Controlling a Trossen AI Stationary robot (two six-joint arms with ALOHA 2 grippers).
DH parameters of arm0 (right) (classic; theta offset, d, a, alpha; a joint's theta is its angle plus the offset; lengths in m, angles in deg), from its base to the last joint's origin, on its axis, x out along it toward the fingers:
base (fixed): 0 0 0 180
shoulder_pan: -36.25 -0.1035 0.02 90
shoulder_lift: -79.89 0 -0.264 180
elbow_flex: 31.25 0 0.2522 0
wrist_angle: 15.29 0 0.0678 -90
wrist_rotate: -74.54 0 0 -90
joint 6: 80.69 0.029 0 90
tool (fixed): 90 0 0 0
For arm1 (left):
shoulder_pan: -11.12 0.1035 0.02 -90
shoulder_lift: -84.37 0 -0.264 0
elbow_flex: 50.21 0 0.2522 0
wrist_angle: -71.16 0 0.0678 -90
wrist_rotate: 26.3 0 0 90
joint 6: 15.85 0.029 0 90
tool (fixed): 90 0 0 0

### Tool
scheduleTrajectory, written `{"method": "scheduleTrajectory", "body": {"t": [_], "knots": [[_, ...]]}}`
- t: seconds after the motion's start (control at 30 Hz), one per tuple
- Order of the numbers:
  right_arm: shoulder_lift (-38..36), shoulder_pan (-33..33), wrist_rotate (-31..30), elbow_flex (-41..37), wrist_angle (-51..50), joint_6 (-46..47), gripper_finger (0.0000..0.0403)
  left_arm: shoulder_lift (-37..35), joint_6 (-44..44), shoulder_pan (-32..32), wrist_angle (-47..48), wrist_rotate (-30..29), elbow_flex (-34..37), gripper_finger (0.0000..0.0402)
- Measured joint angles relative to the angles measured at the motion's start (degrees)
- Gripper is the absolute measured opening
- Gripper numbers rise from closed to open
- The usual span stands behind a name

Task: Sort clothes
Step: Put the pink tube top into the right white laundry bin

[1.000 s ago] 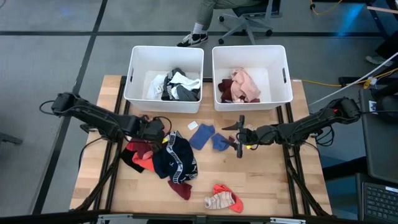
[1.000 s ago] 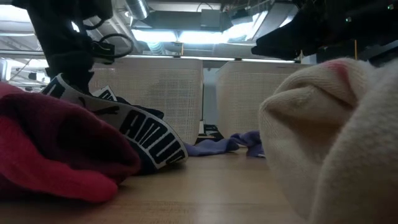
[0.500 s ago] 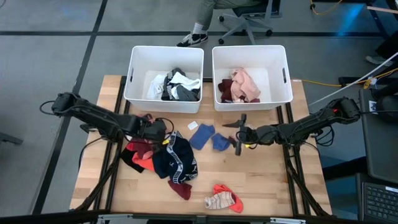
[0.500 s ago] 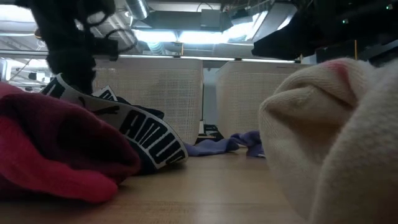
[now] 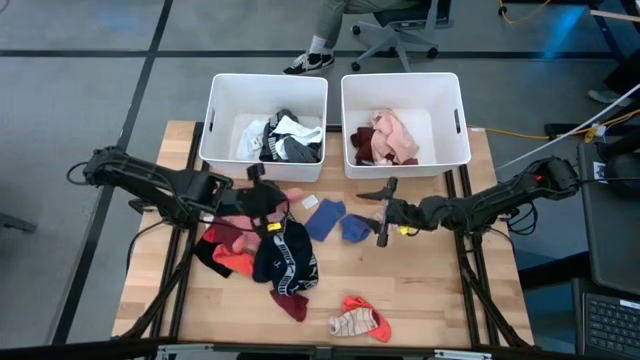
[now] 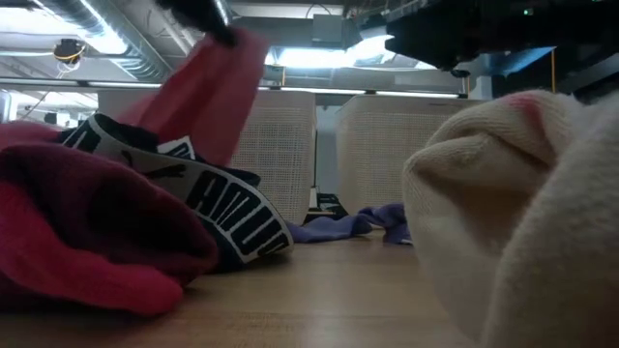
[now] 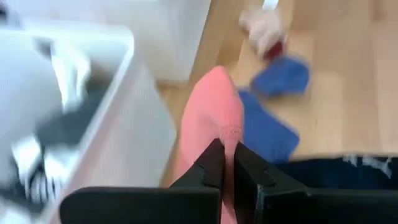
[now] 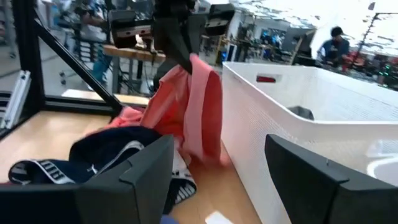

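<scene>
Left gripper [image 5: 254,192] pinched tight on the pink garment [image 5: 240,222], lifted just above the pile [image 5: 255,250] and just in front of the left bin [image 5: 222,152]. Cloth hanging from the fingers [image 7: 214,165] in a long drape, upper end at the jaws, lower end trailing down into the heap; long axis running from the gripper down and back toward the pile. Seen from the low view as a pink sheet [image 6: 208,92] rising over the navy banded piece [image 6: 208,198].

Deciding relation for the next move, by judgement: pinks already lying in the right bin [image 5: 352,160], which sits to the right of the left bin and beyond the gripper, so the carry likely to go rightward and away over the near rim. Left arm plainly the nearer one, already gripping. Trailing end possibly snagged on the heap, a risk of dragging other pieces along.

Blue socks [image 5: 332,220] flat on the table in front of the gap between the bins. Right gripper [image 5: 380,218] just right of those socks, fingers spread, holding nothing. Cream-and-red sock [image 5: 360,320] alone near the table's front edge, well apart from the left bin.

Against a second ago: left jaws then wide and down at the pile, now closed and raised with pink cloth drawn up. Right arm much as before.
</scene>
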Motion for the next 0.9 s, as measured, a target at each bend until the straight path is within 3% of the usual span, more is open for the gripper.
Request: {"method": "scheduleTrajectory", "body": {"t": [0.2,0.4,0.73,0.9], "knots": [[2.58,5.0,8.2,1.17,2.71,0.36,0.0253,0.02,12.26,0.0,-12.04,0.56,-0.77,0.0003],[10.2,7.93,18.27,7.14,2.72,0.7,0.0253,0.16,17.59,0.07,-19.57,0.59,-0.77,0.0002],[22.09,8.2,14.96,19.48,2.68,-3.85,0.0253,0.22,18.04,0.04,-22.41,3.67,-0.77,0.0003],[26.01,8.2,17.47,23.19,1.5,-5.55,0.0251,0.22,18.27,0.04,-22.49,3.67,-0.77,0.0005]]}}
